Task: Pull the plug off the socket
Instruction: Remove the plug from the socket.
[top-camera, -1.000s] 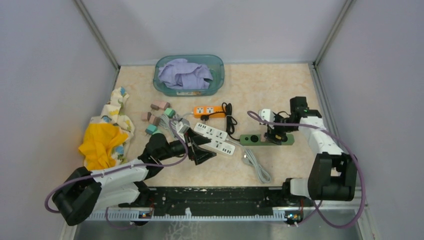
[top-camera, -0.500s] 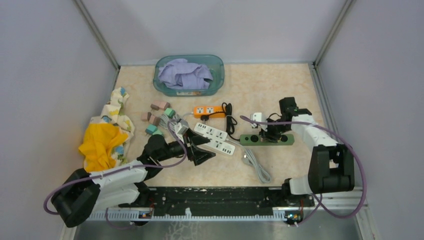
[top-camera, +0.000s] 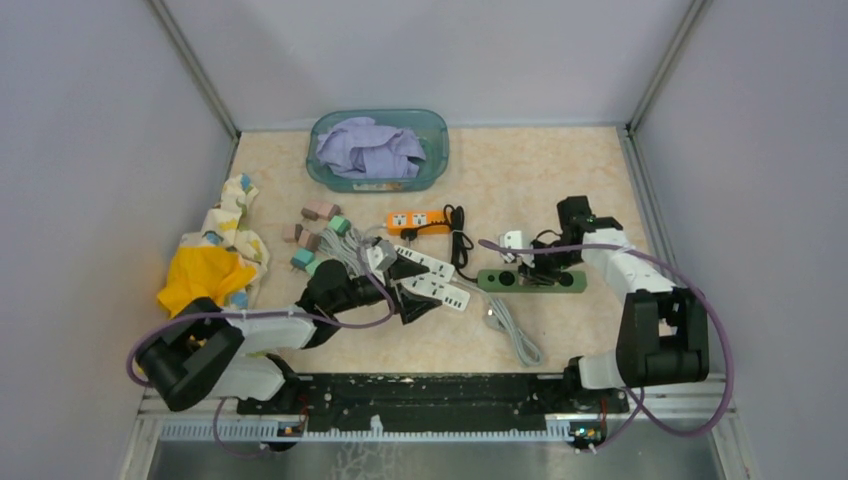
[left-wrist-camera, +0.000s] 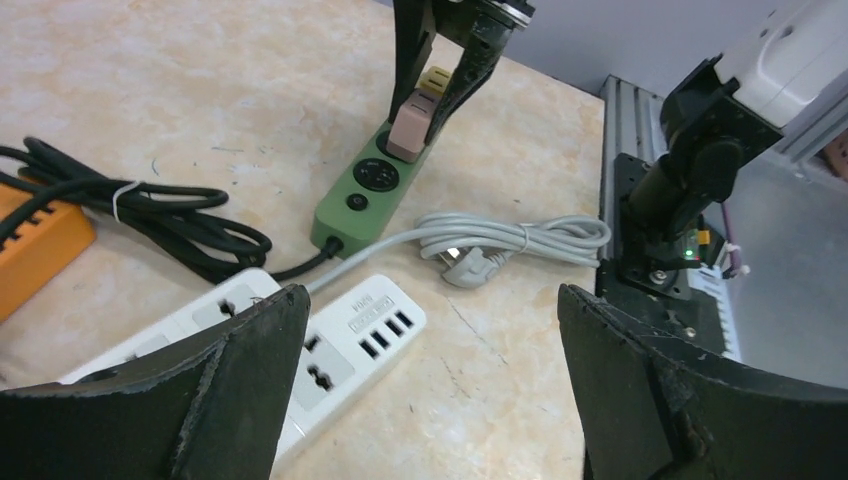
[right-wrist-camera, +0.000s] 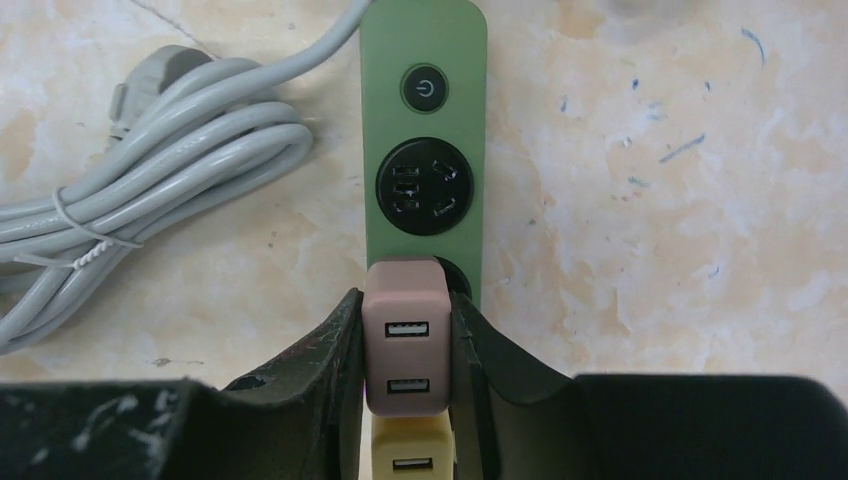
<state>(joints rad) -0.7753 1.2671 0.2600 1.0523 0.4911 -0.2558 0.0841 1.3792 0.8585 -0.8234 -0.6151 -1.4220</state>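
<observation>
A green socket strip (top-camera: 500, 280) (right-wrist-camera: 425, 90) lies right of the table's centre. A pink plug (right-wrist-camera: 403, 340) (left-wrist-camera: 408, 130) with two USB ports sits in its second outlet. A yellow plug (right-wrist-camera: 412, 450) is just to the right of it. My right gripper (right-wrist-camera: 405, 315) (top-camera: 537, 264) comes down from above and is shut on the pink plug, with a finger pressed on each side. My left gripper (left-wrist-camera: 430, 300) (top-camera: 412, 292) hangs open over the end of a white power strip (left-wrist-camera: 335, 340) (top-camera: 432, 276), holding nothing.
A white strip's coiled grey cable (top-camera: 512, 328) (right-wrist-camera: 150, 130) lies toward the near edge. An orange strip (top-camera: 418, 222) and a black cord (left-wrist-camera: 150, 215) sit behind the white strip. Small adapters (top-camera: 315, 232) and crumpled cloths (top-camera: 205, 275) lie at left. A teal basket (top-camera: 441, 135) stands at the back.
My right gripper moved left along the green strip and closed on the pink plug. My left arm moved forward and right, over the white strip, still open.
</observation>
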